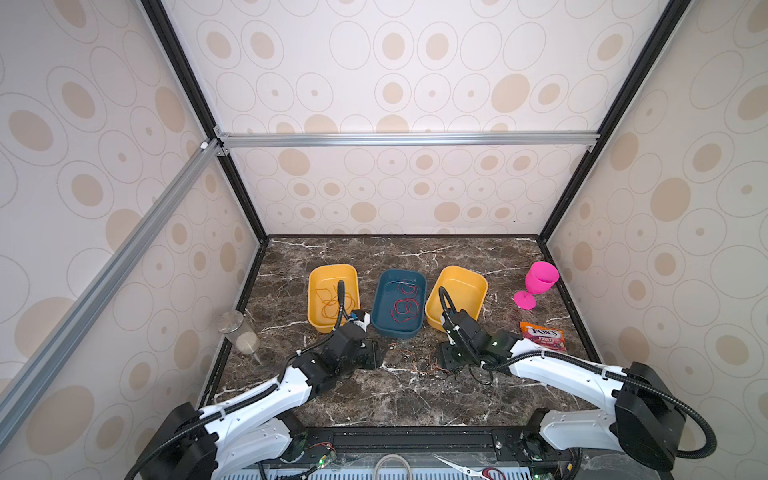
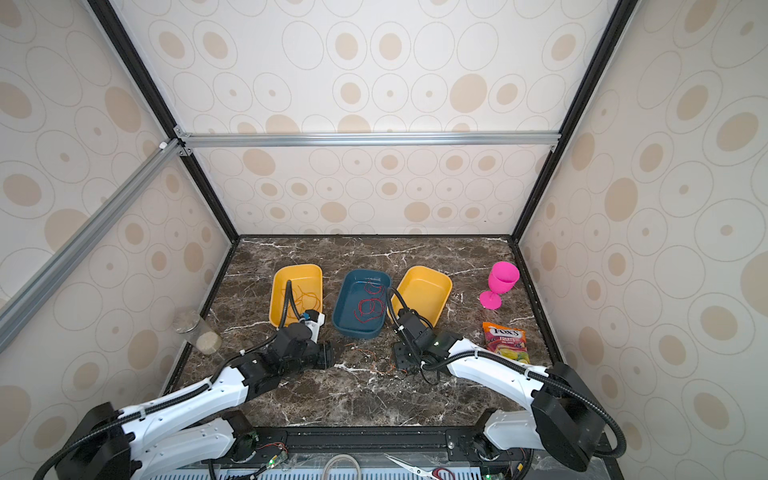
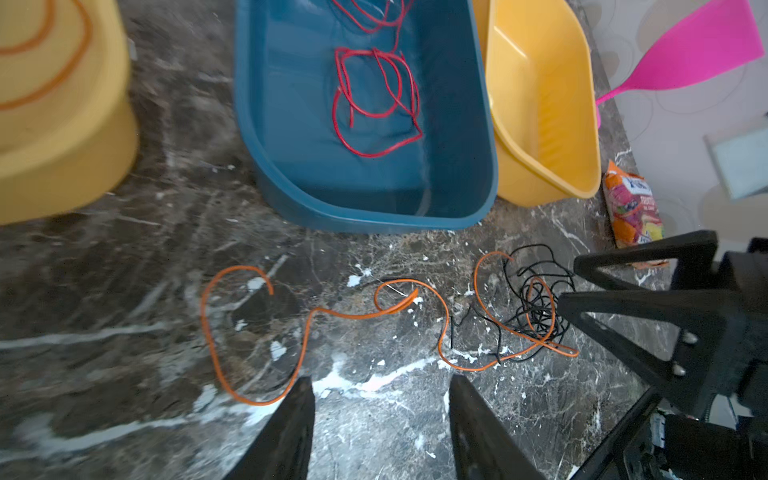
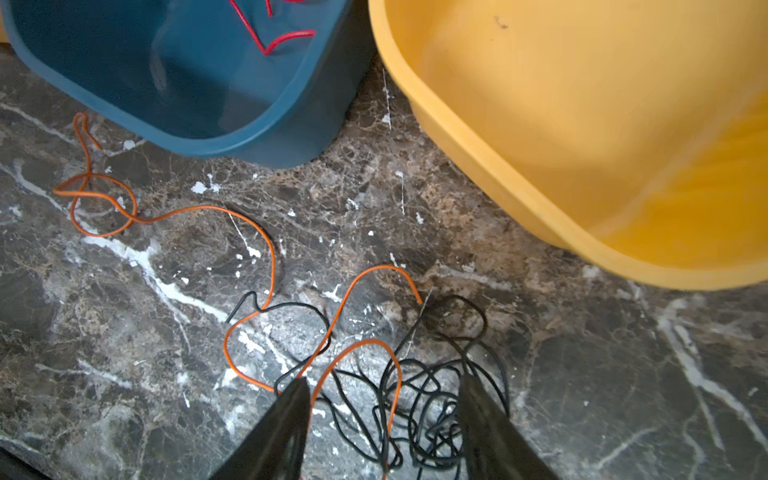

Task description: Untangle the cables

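Presently, left gripper (image 3: 381, 380) spread and empty, just beside the orange cable (image 3: 308, 332); right gripper (image 4: 384, 378) spread, straddling the black tangle (image 4: 432, 415) on the table (image 4: 582, 374). Strands likely light, limp, springy: pinch the orange's free stretch, clear of the knot.

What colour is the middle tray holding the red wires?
The middle plastic tray is dark teal blue, clearest in the left wrist view.

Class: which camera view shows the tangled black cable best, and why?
The right wrist view: the black cable lies close up, loops distinct. The left wrist view shows it smaller; both top views only faint threads.
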`<state>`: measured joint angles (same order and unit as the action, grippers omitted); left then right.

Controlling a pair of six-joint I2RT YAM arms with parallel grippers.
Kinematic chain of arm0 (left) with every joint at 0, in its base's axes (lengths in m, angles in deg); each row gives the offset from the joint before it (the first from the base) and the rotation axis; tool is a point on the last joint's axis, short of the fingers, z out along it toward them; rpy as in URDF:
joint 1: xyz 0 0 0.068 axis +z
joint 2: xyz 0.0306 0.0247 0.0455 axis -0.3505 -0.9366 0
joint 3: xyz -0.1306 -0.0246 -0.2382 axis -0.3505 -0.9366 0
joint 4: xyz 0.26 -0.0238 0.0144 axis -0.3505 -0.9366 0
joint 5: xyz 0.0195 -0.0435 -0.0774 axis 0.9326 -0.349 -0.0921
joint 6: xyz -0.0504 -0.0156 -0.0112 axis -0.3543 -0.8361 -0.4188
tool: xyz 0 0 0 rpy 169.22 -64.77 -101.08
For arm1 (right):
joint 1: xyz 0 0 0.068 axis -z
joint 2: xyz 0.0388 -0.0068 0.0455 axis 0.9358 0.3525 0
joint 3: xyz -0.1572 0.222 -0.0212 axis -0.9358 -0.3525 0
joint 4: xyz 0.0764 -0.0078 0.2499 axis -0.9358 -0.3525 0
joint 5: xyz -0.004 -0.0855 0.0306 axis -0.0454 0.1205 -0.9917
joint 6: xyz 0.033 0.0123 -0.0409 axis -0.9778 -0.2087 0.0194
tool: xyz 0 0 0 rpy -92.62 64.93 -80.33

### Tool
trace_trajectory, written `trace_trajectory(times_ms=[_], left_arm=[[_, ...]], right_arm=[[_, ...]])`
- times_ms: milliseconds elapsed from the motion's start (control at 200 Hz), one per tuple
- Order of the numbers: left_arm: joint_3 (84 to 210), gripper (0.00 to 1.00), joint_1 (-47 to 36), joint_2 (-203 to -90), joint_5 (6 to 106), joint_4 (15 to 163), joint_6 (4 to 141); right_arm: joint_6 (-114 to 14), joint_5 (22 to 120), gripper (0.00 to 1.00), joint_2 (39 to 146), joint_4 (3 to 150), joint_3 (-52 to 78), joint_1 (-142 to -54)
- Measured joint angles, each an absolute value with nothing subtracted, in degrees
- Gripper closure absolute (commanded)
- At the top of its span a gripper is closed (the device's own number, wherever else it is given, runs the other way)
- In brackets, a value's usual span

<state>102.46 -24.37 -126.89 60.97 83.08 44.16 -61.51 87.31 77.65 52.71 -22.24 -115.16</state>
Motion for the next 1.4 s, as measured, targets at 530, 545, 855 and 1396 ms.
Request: trace_trajectory(times_ms=[530, 545, 855, 1396], left_arm=[[105.0, 0.43, -30.8, -147.7, 66.6, 97.5, 42.1], [105.3, 0.44, -30.8, -148.0, 66.8, 97.7, 42.1], [107.9, 0.77, -30.8, -153.5, 71.8, 100.1, 43.5], [105.4, 1.00, -29.4, -144.2, 77.6, 96.1, 44.3]], right_arm=[[-61.4, 88.4, 0.41, 76.1, 52.5, -22.4, -115.2], [-61.4, 88.5, 0.41, 76.1, 52.4, -22.4, -115.2], [-61.4, 90.0, 0.41, 74.5, 50.9, -23.6, -115.2], [-62.7, 91.4, 0.35, 77.0, 51.2, -26.3, -115.1]])
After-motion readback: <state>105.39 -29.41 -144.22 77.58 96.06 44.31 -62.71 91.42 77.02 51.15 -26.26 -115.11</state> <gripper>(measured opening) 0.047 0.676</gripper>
